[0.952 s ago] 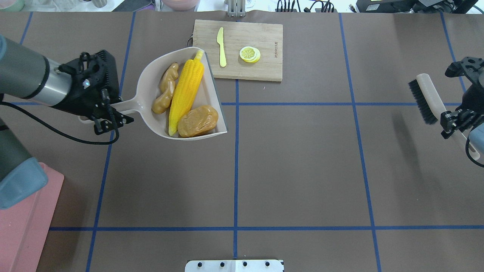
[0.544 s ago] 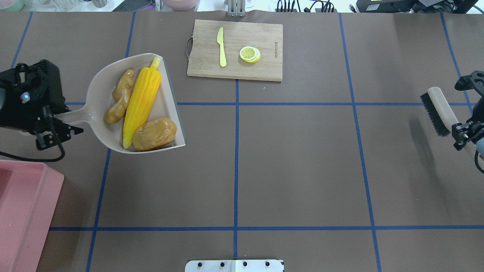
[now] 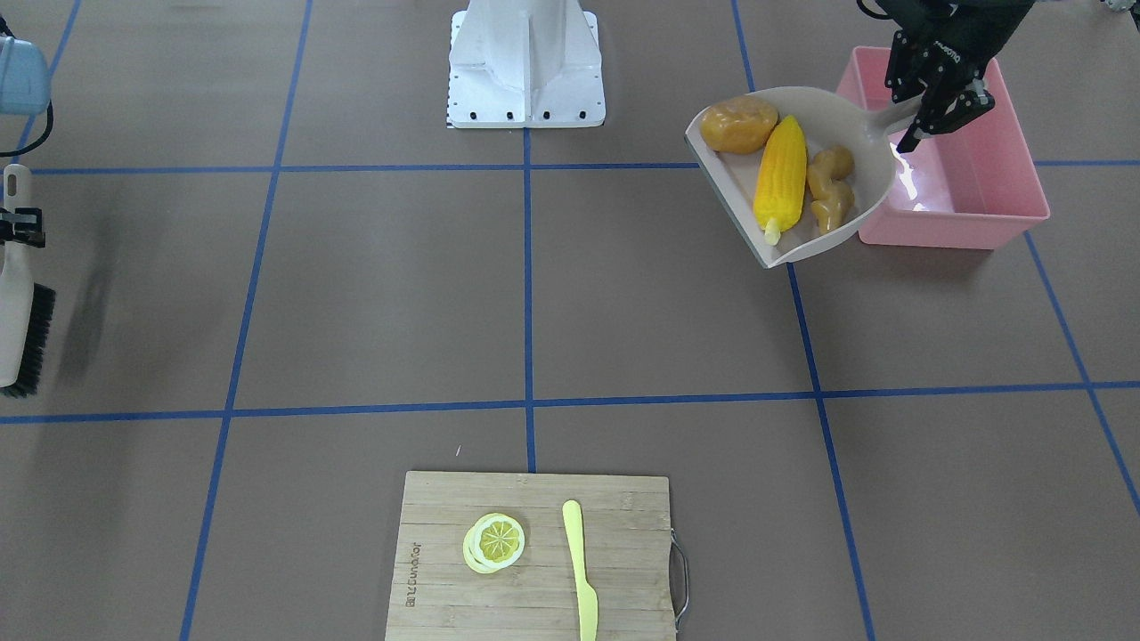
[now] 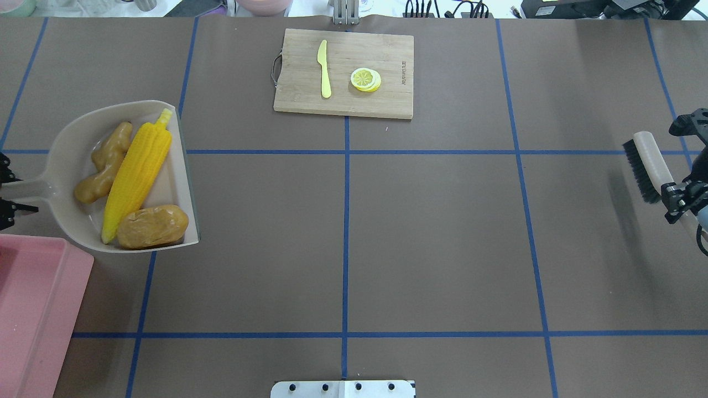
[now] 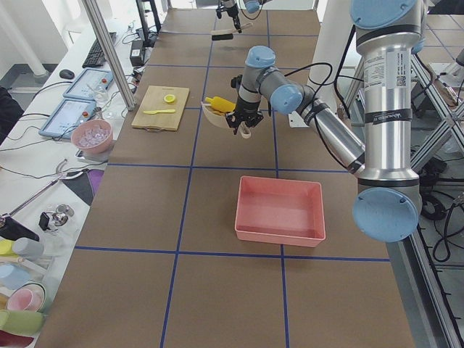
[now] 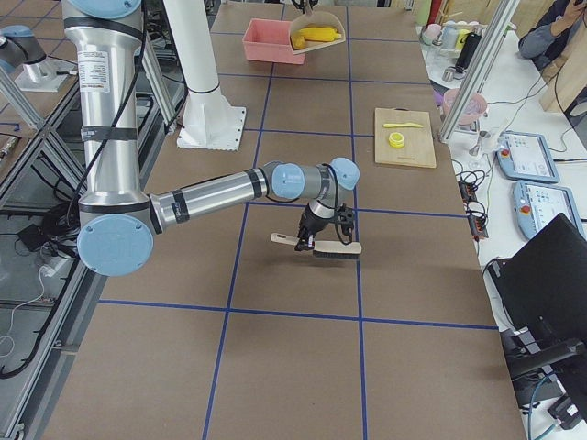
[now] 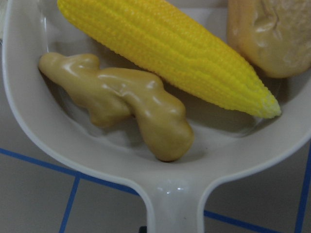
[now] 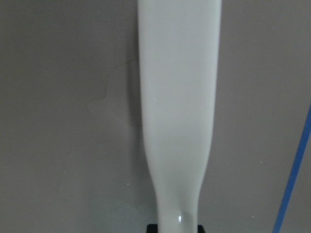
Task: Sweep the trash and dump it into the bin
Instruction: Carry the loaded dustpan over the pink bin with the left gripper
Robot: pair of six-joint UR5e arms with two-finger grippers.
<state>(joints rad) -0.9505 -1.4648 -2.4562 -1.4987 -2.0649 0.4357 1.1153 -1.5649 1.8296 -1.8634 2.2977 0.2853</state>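
My left tool (image 3: 926,120) is clamped on the handle of the dustpan (image 4: 66,143), which I hold just beside the near corner of the pink bin (image 3: 944,230). All three bits of trash lie in the pan: the corn (image 4: 137,174) down the middle, the ginger (image 4: 105,163) on the handle side and the potato (image 4: 152,226) at the corn's blunt end. My right tool (image 4: 677,196) is closed around a brush (image 4: 644,166) at the far right of the desk (image 4: 431,237).

Pretty clearly a robotics lab I'm driving here. The counter (image 4: 442,249) is papered brown with a blue tape grid (image 4: 345,232), and the side desk (image 5: 43,168) has tablets (image 5: 70,117), cables (image 4: 442,10) and aluminium framing (image 5: 109,51).
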